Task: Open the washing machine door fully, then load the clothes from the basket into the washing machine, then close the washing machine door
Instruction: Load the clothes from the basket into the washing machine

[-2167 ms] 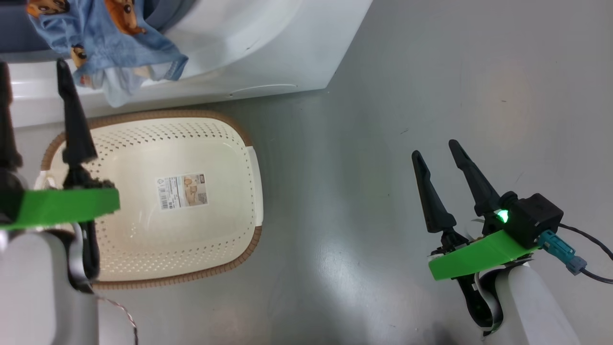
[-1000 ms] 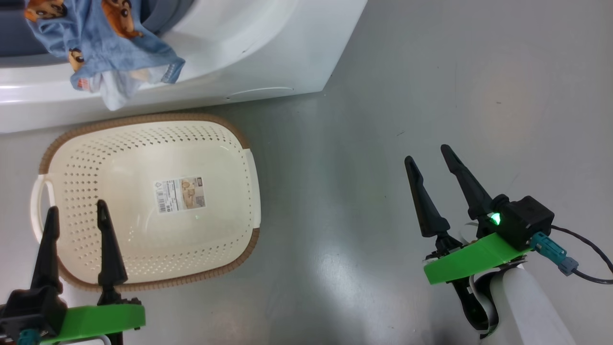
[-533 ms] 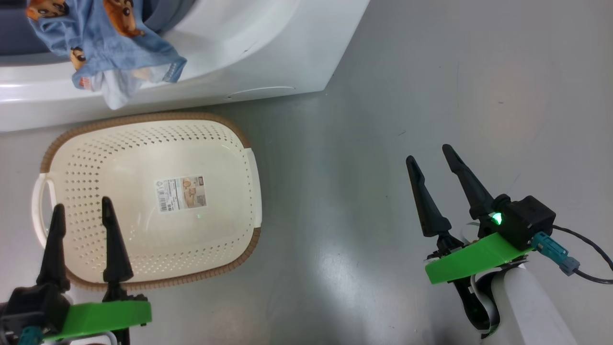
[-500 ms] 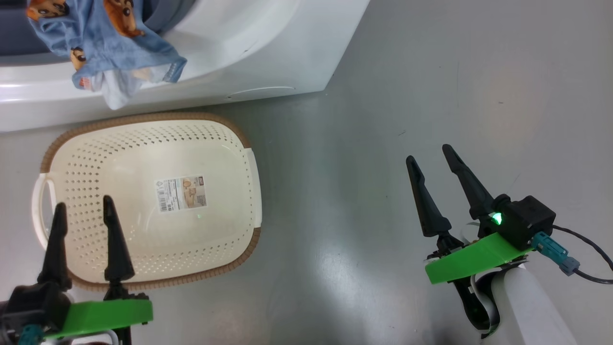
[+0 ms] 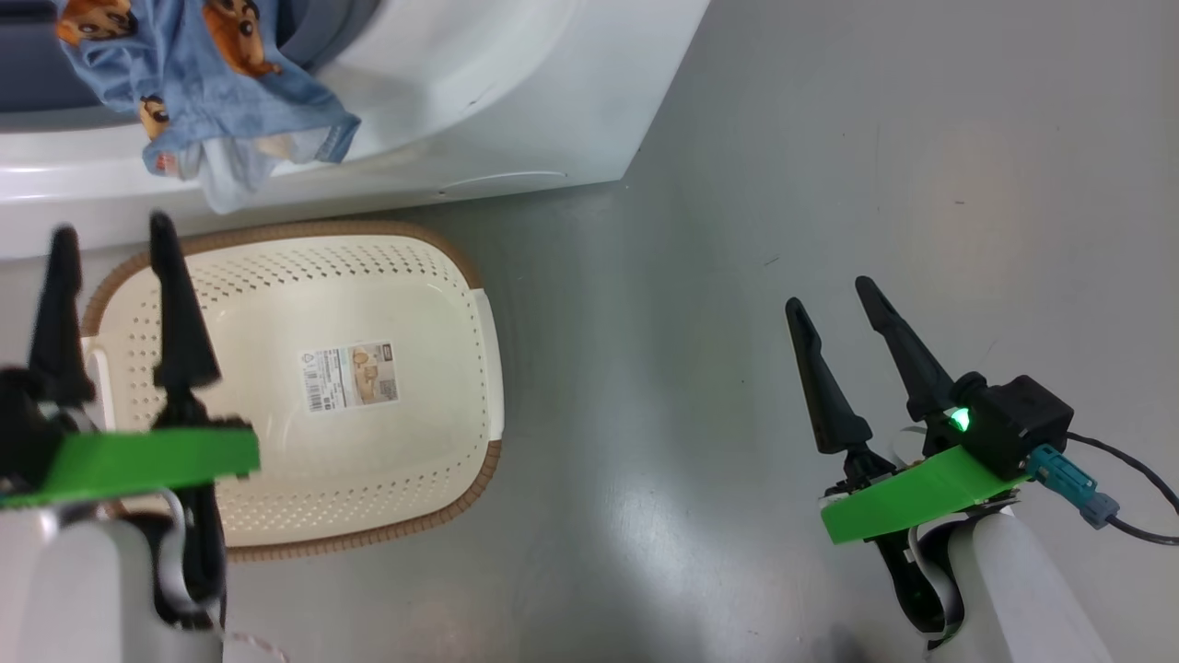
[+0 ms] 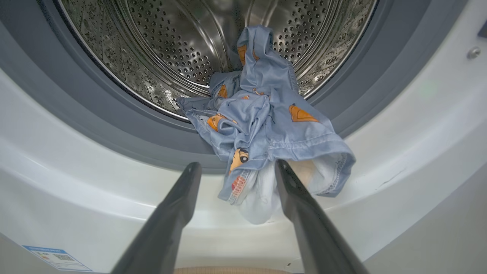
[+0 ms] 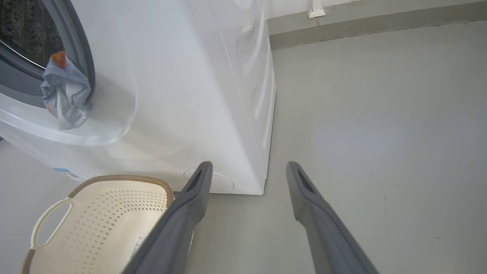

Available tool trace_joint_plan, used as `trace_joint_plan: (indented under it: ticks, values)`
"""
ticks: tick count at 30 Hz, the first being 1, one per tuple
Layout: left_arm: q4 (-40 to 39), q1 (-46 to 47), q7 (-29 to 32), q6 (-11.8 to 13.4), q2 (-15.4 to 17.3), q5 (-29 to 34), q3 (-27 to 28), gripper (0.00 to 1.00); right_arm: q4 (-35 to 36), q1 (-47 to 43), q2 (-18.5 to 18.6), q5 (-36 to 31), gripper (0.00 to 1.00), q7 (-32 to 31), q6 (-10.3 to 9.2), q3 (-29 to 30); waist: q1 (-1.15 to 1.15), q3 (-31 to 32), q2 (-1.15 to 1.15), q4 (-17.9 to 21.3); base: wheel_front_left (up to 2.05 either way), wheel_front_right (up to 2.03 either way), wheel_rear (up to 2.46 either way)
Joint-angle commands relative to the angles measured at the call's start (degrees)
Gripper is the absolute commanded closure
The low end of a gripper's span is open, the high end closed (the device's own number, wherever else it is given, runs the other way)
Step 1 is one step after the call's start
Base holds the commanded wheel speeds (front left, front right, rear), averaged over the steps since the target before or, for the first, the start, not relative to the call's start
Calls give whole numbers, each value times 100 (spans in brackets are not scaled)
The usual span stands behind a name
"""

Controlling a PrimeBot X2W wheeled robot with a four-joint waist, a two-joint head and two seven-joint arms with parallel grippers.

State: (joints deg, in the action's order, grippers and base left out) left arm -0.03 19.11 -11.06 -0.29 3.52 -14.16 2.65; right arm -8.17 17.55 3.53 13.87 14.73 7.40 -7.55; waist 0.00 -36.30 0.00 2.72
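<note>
The white washing machine point(image 5: 516, 101) stands open at the top of the head view; its door is out of view. Light blue patterned clothes point(image 5: 221, 101) hang over the grey gasket point(image 6: 114, 125), half in the steel drum point(image 6: 171, 45) and half spilling down the front. My left gripper point(image 5: 110, 230) is open above the basket's far left part. In the left wrist view its fingers point at the clothes point(image 6: 266, 125) from just below, apart from them. The cream basket point(image 5: 414, 304) on the floor holds nothing. My right gripper point(image 5: 829, 295) hangs open over bare floor to the right.
A label sticker point(image 5: 350, 376) lies on the basket's bottom. The grey floor point(image 5: 829, 138) stretches right of the machine to a wall skirting point(image 7: 361, 30). A round cap point(image 7: 222, 182) sits low on the machine's front, and a blue label point(image 6: 57, 258) at its lower left.
My left gripper has moved from the basket's near left edge towards the machine's opening, staying open. The right arm and the clothes have not moved.
</note>
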Motion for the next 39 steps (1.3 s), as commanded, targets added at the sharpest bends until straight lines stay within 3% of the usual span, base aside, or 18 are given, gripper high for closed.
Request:
trace_joint_plan:
  ticks: [1, 16, 30, 37, 38, 39]
  values:
    - [-160, 54, 34, -16, 133, -47, 199, 0, 99, -165, -45, 39, 0, 27, 9, -114, 0, 9, 0, -6, 0, 0, 0]
    - [318, 1804, 1851, 145, 223, -545, 54, 0, 115, -204, -57, 51, 0, 27, 9, -67, 0, 1, 0, 54, 0, 0, 0]
    - [1266, 2547, 3294, 357, 264, -1143, 151, 0, 104, -186, -63, 87, 0, 27, 9, -70, 0, -75, 0, 64, 0, 0, 0]
    - [1743, 2819, 3636, 427, 373, -1236, 170, 0, 99, -179, -64, 95, 0, 27, 9, -117, 0, -111, 0, 91, 0, 0, 0]
    - [1814, 2851, 3672, 410, 384, -1247, 154, 17, 98, -177, -64, 105, 0, 27, 9, -123, 0, -119, 0, 101, 0, 0, 0]
    - [1889, 2874, 3705, 385, 420, -1215, 108, 51, 95, -173, -64, 121, 0, 27, 9, -126, 0, -125, 0, 111, 0, 0, 0]
